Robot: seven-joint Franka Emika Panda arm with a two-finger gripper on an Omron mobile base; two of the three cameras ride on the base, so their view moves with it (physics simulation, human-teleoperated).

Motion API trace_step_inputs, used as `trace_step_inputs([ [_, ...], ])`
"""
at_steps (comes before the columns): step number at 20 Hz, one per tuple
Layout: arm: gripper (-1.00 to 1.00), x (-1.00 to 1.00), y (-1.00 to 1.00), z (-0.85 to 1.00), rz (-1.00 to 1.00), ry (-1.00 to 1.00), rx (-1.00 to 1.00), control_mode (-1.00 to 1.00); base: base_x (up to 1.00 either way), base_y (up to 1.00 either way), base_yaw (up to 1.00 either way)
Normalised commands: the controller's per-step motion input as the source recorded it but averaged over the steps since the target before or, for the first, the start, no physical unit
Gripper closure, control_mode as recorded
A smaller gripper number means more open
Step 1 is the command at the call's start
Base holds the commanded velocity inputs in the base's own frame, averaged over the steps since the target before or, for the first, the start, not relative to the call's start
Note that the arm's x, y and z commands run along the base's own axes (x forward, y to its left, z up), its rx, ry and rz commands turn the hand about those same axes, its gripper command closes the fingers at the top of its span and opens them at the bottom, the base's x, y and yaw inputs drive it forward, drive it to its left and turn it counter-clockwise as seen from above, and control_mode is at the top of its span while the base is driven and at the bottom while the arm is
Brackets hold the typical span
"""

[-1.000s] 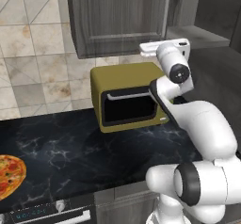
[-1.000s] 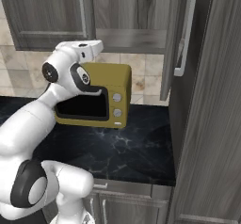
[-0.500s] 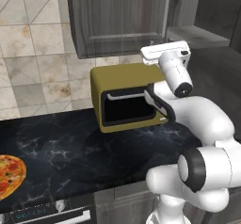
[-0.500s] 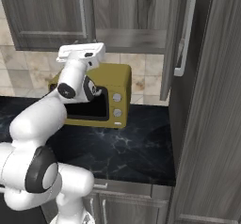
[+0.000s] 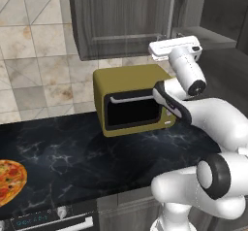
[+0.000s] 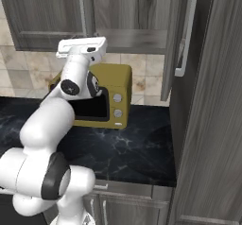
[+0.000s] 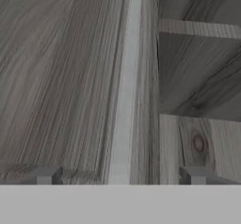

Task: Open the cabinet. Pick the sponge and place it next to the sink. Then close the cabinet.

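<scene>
Gripper [image 7: 120, 175]: the hand view is showing the jaws standing wide apart, one fingertip [image 7: 44, 174] left of the silver bar handle [image 7: 124, 91] and the other right of it, holding nothing.
Cabinet [image 5: 121, 19]: hanging on the wall above the counter [image 5: 58, 157], its left door lying shut in the left base view.
Right door [image 6: 177, 35]: swinging outward in the right base view, its own handle [image 6: 185, 30] facing the room; the left base view is catching a grey shelf [image 5: 203, 37] behind it.
Hand [image 6: 81, 48]: sitting in front of the cabinet's lower part, over the top of the microwave [image 6: 111, 96].
Microwave: standing at the counter's back edge.
Pizza [image 5: 9, 181]: lying at the counter's front left corner in the left base view.
</scene>
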Motion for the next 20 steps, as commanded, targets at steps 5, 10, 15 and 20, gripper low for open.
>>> trace_step_inputs([
  [5, -1.00, -0.35, -0.10, 0.46, 0.04, 0.16, 0.00, -1.00, 0.00, 0.00, 0.00],
  [10, -1.00, -0.34, -0.05, 0.01, 0.05, 0.34, 0.00, -1.00, 0.00, 0.00, 0.00],
  [15, -1.00, -0.33, -0.09, 0.00, 0.02, 0.40, -0.01, -1.00, 0.00, 0.00, 0.00],
  [20, -1.00, -0.30, -0.09, 0.03, 0.00, 0.31, 0.00, -1.00, 0.00, 0.00, 0.00],
])
